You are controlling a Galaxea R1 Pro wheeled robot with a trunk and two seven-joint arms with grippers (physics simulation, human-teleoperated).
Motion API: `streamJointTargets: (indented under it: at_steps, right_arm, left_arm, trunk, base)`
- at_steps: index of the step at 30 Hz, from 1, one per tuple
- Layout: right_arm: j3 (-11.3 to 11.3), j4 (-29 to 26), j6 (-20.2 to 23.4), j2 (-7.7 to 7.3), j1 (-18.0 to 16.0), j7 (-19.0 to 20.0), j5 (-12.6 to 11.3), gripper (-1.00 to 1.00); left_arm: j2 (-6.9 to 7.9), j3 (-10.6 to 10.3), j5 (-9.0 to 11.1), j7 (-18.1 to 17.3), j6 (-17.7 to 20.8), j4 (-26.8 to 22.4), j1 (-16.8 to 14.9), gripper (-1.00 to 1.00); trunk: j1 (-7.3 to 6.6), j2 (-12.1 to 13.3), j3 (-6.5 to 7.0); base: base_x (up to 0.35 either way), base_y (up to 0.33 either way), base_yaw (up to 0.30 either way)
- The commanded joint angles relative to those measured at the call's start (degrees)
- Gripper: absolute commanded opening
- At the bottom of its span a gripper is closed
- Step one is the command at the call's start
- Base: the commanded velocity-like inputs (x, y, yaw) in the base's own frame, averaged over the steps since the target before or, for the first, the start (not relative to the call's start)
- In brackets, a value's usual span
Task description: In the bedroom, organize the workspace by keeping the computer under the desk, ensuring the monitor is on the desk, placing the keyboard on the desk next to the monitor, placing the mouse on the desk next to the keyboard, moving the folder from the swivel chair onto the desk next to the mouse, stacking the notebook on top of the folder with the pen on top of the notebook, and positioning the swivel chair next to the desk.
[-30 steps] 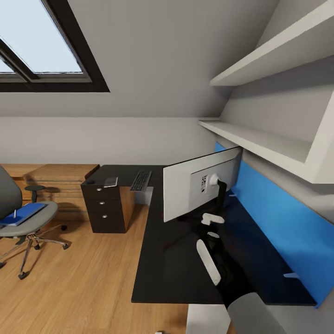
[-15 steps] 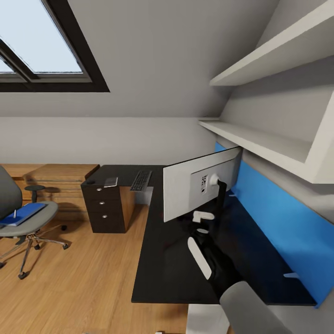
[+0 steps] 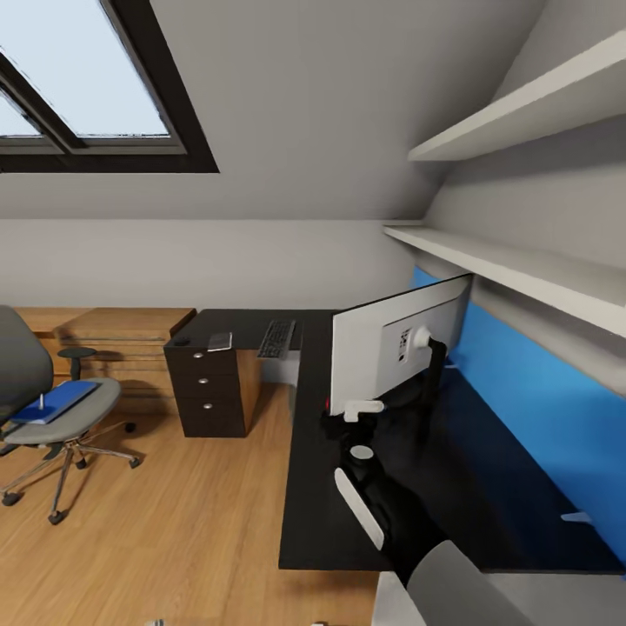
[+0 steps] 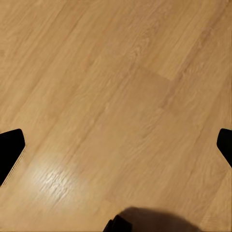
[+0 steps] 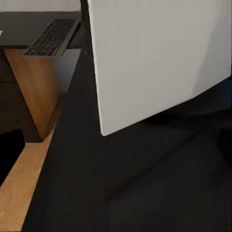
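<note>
The L-shaped black tabletop (image 3: pixel 313 487) runs from the near right corner toward the far wall, then turns left above a dark drawer unit (image 3: pixel 211 391). The monitor (image 3: pixel 396 335) stands upright on the tabletop; its white back panel faces the camera and its long axis runs across the tabletop toward the blue wall panel (image 3: pixel 539 417). The swivel chair (image 3: pixel 52 409) stands on the wooden floor (image 3: pixel 174 522), well apart from the tabletop, at the left of the head view. A blue folder (image 3: pixel 56 402) lies flat on the chair seat. The keyboard (image 3: pixel 276 338) lies on the far section of the tabletop, its long axis pointing toward the far wall. A small black mouse (image 3: pixel 220 341) lies at the left end of the tabletop, away from the keyboard.

The right hand (image 3: pixel 343 417) hovers near the lower left corner of the monitor; whether its fingers are spread cannot be told. In the left wrist view, the left hand (image 4: pixel 116 145) has its dark fingertips (image 4: pixel 10 147) spread wide over the floor, holding nothing.
</note>
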Motion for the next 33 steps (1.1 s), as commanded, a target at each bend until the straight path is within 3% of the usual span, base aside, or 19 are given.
streamJointTargets:
  at_steps: [1,3,8,22,33]
  right_arm:
    - [0.7,0.0,-1.6,-0.01,0.4,-0.5,1.0,1.00]
    - [1.3,0.1,-4.2,0.05,1.0,-1.1,3.7,1.00]
    - [1.6,1.0,-7.1,0.26,1.4,-5.0,5.7,1.00]
    - [1.4,3.7,-18.5,0.24,1.5,-14.8,6.1,1.00]
    - [1.3,5.7,-22.3,0.24,1.5,-16.4,6.0,1.00]
  left_arm:
    - [0.04,-0.5,0.6,0.3,-0.3,0.0,0.0,1.00]
    - [-0.06,-0.5,0.5,0.3,-0.4,0.2,0.0,1.00]
    - [-0.12,-0.5,0.2,0.3,-0.4,1.3,0.0,1.00]
    - [-0.33,-0.6,0.2,0.3,-1.7,1.7,0.0,1.00]
    - [-0.89,-0.6,0.2,0.3,-2.5,1.9,0.0,1.00]
  trunk:
    - [0.01,-0.1,-0.08]
    - [0.01,-0.1,-0.08]
    - [0.01,-0.1,-0.08]
    - [0.01,-0.1,-0.08]
    - [0.01,-0.1,-0.08]
  base:
    - [0.134,0.255,0.000]
    - [0.196,0.221,0.000]
    - [0.278,0.142,0.000]
    - [0.165,0.034,0.000]
    - [0.171,0.001,0.000]
